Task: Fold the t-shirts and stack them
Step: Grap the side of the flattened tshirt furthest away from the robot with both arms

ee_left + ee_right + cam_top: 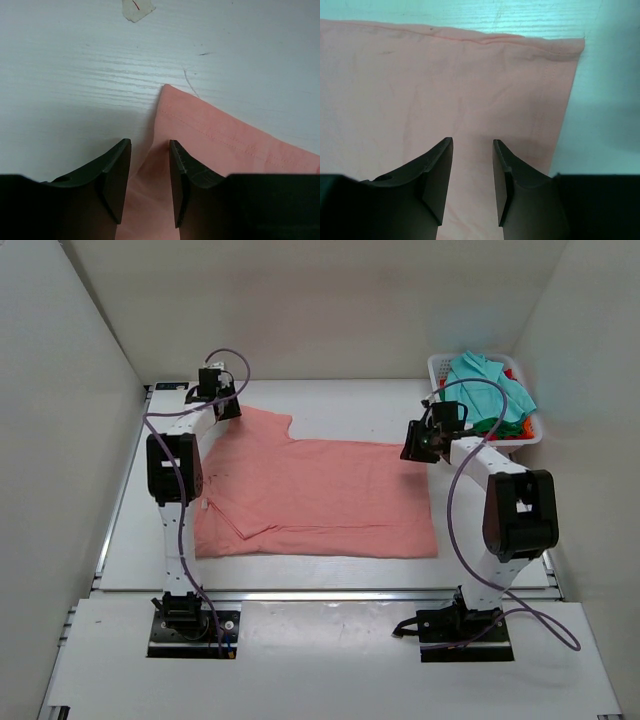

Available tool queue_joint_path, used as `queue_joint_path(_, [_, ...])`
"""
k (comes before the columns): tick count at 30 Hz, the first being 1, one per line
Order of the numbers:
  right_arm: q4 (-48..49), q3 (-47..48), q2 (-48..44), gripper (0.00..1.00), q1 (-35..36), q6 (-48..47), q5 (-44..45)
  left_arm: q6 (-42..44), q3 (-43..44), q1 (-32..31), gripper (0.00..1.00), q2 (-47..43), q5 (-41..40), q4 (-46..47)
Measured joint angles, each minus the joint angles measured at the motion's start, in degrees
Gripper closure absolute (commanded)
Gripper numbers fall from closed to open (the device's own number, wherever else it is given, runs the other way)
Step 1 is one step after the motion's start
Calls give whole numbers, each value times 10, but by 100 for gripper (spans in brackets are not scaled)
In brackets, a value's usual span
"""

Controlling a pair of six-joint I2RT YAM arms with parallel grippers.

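The salmon-pink t-shirt lies spread flat in the middle of the white table, its long side running from 9 to 3 o'clock in the top view, and one sleeve juts out toward 11 o'clock. The left gripper hangs over that sleeve at the shirt's 11 o'clock corner. In the left wrist view its two dark fingers stand spread with a clear gap. The pointed, stitched corner of the pink cloth runs up toward 12 o'clock just past the tips, and cloth lies under the gap, but nothing is pinched. A small pale scrap with a red mark sits on the bare tabletop at 12 o'clock in that view, well apart from the cloth. The right gripper hovers at the shirt's 2 o'clock corner. The right wrist view shows its fingers parted as well, above flat pink fabric, with the stitched edge running down the 3 o'clock side and the corner at 1 o'clock. No fold of cloth rises between the jaws. At the table's 1 o'clock corner stands a white plastic basket, just beyond the right gripper, with a teal t-shirt heaped on top, and green and red cloth showing beneath it at the near rim.
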Motion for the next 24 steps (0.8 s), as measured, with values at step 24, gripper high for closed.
queue_joint_path(24, [30,124,139,49,3,106,185,-21,-109,12,100,-80,50,-16])
